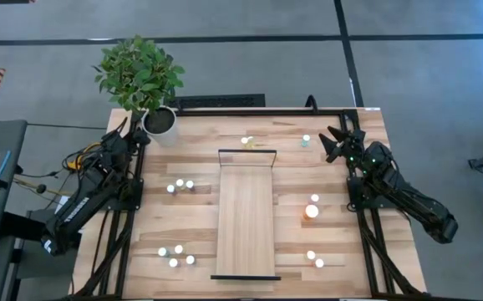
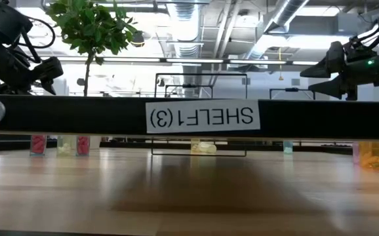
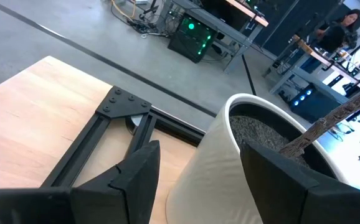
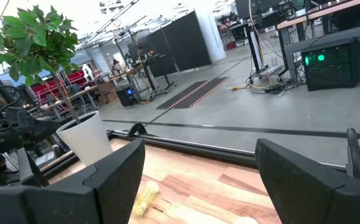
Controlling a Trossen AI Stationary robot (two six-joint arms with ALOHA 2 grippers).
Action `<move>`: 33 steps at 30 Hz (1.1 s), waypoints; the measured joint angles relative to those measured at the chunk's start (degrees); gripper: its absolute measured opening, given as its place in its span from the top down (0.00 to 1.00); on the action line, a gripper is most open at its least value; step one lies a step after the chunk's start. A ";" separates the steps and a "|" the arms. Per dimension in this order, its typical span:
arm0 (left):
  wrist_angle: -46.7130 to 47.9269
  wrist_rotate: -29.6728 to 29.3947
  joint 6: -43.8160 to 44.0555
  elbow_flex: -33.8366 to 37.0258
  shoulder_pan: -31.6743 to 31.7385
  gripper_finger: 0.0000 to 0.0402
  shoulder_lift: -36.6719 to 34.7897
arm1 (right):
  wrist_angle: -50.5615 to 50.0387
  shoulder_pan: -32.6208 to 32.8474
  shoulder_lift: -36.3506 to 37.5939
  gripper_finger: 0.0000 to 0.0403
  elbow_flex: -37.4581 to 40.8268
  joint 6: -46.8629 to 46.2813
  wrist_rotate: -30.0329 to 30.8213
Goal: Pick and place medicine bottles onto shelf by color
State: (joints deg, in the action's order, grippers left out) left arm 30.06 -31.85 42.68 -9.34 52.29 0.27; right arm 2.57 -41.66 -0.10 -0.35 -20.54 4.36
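The light-wood shelf (image 1: 246,219) with black end frames lies in the middle of the table; its near frame bar (image 2: 202,117) fills the low view. Small white-capped bottles stand in groups on the table left of the shelf (image 1: 180,185) (image 1: 175,255) and right of it (image 1: 315,259). The orange bottle (image 1: 312,211) stands to the right, a teal one (image 1: 306,140) at the far side, and a yellowish one (image 4: 146,196) lies near it. My left gripper (image 1: 135,134) is open beside the white plant pot (image 3: 230,168). My right gripper (image 1: 335,144) is open and empty above the far right corner.
The potted plant (image 1: 141,75) stands at the table's far left corner, close in front of my left gripper. Black frame rails run along the table's far edge (image 1: 258,109) and its sides. Bare wood lies between the bottle groups and the shelf.
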 joint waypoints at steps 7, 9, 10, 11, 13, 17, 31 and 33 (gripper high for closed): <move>0.00 0.02 0.00 -0.01 0.01 0.48 0.00 | -0.04 -0.01 0.00 0.19 0.00 0.00 0.13; 0.00 0.00 0.00 0.00 0.01 0.48 0.00 | -0.09 -0.15 0.00 0.19 -0.01 -0.01 0.28; 0.00 -0.01 0.00 -0.01 0.01 0.48 0.00 | -0.08 -0.12 0.00 0.19 0.01 -0.03 0.29; 0.00 0.02 0.00 -0.02 0.02 0.48 0.00 | -0.06 -0.07 0.00 0.19 -0.01 -0.32 0.28; 0.00 0.02 0.00 -0.02 0.00 0.48 0.00 | 0.00 0.17 0.00 0.19 -0.01 -2.42 0.28; 0.00 -0.01 0.00 0.00 0.00 0.48 0.00 | 0.32 1.17 0.00 0.19 0.01 -8.35 0.30; 0.00 -0.01 0.00 -0.02 0.00 0.48 0.00 | 10.04 1.50 -1.96 0.19 -4.50 -11.95 6.55; 0.00 0.01 0.00 -0.02 0.00 0.48 0.00 | 9.65 1.34 -3.70 0.19 -6.19 -11.27 6.63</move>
State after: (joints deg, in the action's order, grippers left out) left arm 30.06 -31.84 42.68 -9.36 52.29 0.27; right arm 12.22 -40.32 -3.79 -6.54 -31.82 10.99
